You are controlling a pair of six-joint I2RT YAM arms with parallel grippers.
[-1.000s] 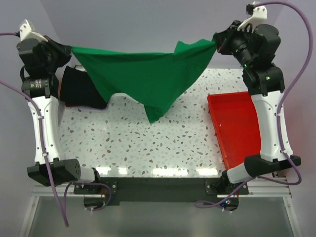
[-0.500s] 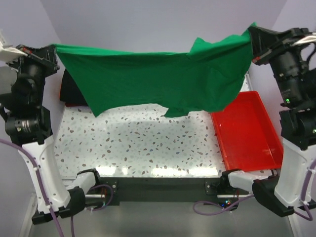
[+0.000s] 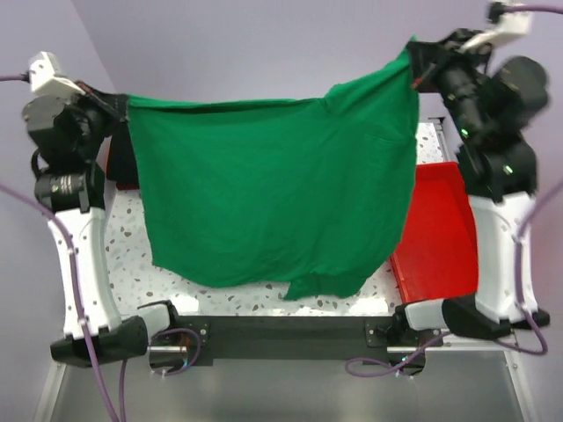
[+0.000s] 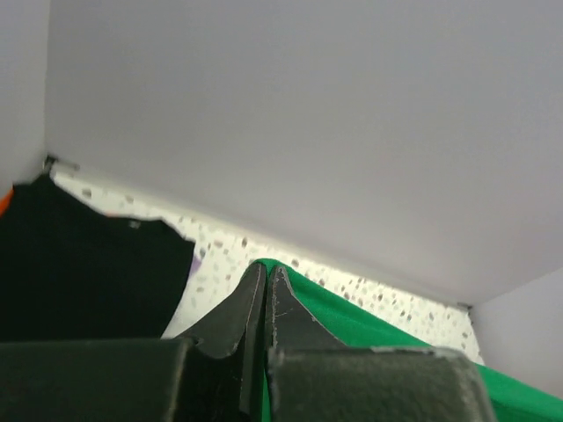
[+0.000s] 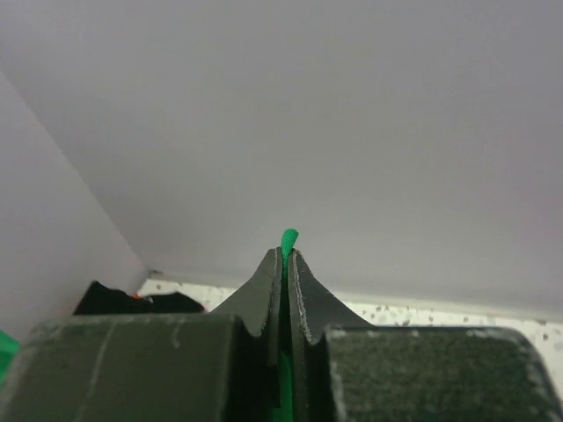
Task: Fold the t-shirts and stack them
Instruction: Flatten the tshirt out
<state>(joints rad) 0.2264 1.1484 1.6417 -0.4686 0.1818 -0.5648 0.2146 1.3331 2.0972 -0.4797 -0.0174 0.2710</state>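
We are holding one green shirt (image 3: 273, 193) spread in the air above the table (image 3: 123, 255). Our left claw (image 3: 119, 104) and right claw (image 3: 413, 70) are each pinching a top corner. One black shirt (image 4: 79, 264) is lying at the table's far-left corner, and one red tray (image 3: 440, 237) is sitting on its right side.

Arms raised, spread wide; left end effector (image 3: 120, 102), right end effector (image 3: 414, 69) clamped on green t-shirt (image 3: 273, 193).

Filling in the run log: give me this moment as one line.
state: green t-shirt held up, spread wide | left gripper: shut on one top corner | right gripper: shut on the other | red tray: table's right side
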